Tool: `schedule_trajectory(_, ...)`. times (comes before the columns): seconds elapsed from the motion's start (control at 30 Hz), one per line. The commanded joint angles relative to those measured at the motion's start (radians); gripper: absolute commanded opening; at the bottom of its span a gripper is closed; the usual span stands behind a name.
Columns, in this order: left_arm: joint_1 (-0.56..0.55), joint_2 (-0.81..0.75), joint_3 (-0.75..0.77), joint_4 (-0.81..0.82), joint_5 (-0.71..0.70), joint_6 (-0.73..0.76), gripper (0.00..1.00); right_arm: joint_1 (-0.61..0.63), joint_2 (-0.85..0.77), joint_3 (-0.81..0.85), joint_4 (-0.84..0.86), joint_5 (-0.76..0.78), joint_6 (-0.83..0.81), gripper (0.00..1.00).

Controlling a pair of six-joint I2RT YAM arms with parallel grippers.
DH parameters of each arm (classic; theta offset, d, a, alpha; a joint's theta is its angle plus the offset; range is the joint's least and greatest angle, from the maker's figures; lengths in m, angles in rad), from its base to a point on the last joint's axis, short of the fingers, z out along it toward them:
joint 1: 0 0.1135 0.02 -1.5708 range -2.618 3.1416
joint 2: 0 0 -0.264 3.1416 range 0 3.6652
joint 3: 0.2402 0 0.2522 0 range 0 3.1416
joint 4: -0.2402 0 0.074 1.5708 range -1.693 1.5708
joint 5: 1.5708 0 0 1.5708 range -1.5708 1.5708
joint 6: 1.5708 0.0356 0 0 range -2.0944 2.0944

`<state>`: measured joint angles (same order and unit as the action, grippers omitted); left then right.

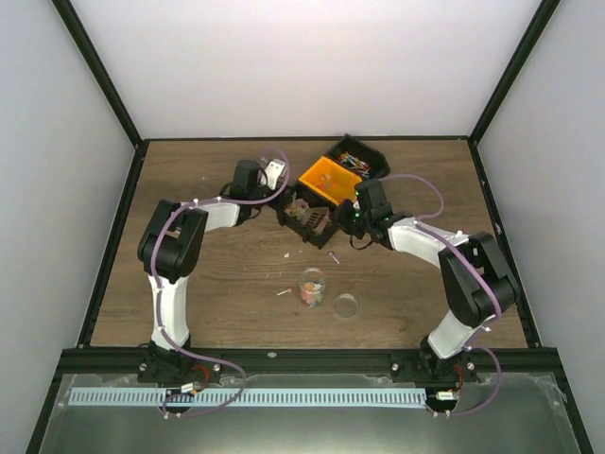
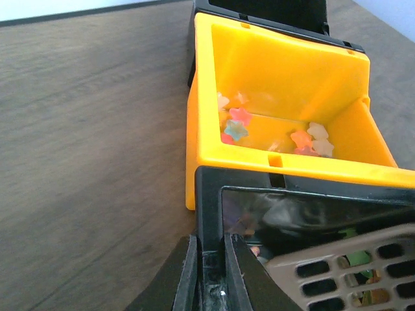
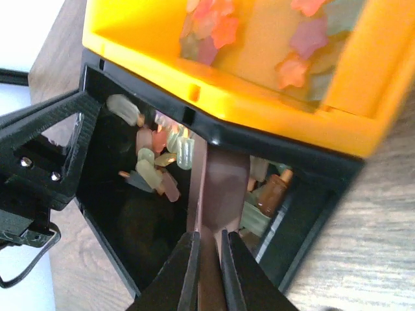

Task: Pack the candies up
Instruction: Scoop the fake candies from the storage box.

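Small gummy candies point(image 3: 155, 165) in mixed colours lie inside a black bin point(image 1: 307, 218) that has a brown slotted scoop in it. Star-shaped candies point(image 2: 237, 124) lie in the orange bin point(image 1: 326, 180) behind it. My left gripper point(image 2: 211, 243) is shut on the black bin's wall, at its left side in the top view point(image 1: 284, 203). My right gripper point(image 3: 209, 236) is shut on the brown scoop's handle, at the bin's right side in the top view point(image 1: 345, 219). A small clear cup point(image 1: 312, 287) holding several candies stands in front of the bins. A few loose candies point(image 1: 333, 255) lie on the table.
A clear round lid point(image 1: 346, 305) lies right of the cup. A second black bin point(image 1: 359, 159) with coloured sticks stands at the back beside the orange one. The wooden table point(image 1: 208, 284) is framed by black posts and white walls.
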<state>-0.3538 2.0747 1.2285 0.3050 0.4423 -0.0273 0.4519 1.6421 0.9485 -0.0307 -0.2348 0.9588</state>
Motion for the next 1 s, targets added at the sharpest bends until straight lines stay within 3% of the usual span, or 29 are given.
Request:
schedule_trajectory(0.0,-0.060,0.064,-0.046,-0.124,0.114,0.042,0.04,-0.015,-0.033,-0.033,0.099,-0.060,-0.006,0.01)
schedule_trajectory(0.2,-0.060,0.064,-0.047,-0.126,0.109,0.046,0.04,-0.019,-0.048,0.018,0.014,-0.009,-0.022,0.01)
schedule_trajectory(0.57,-0.060,0.069,-0.044,-0.127,0.105,0.044,0.04,0.003,0.010,0.311,-0.579,0.251,0.006,0.01)
schedule_trajectory(0.63,-0.060,0.069,-0.045,-0.125,0.105,0.044,0.04,0.023,0.030,0.338,-0.626,0.290,0.004,0.01)
schedule_trajectory(0.73,-0.060,0.070,-0.044,-0.121,0.110,0.041,0.04,0.033,0.064,0.273,-0.550,0.247,0.000,0.01)
schedule_trajectory(0.97,-0.060,0.071,-0.047,-0.127,0.110,0.045,0.04,0.032,0.150,0.059,-0.165,0.090,0.012,0.01)
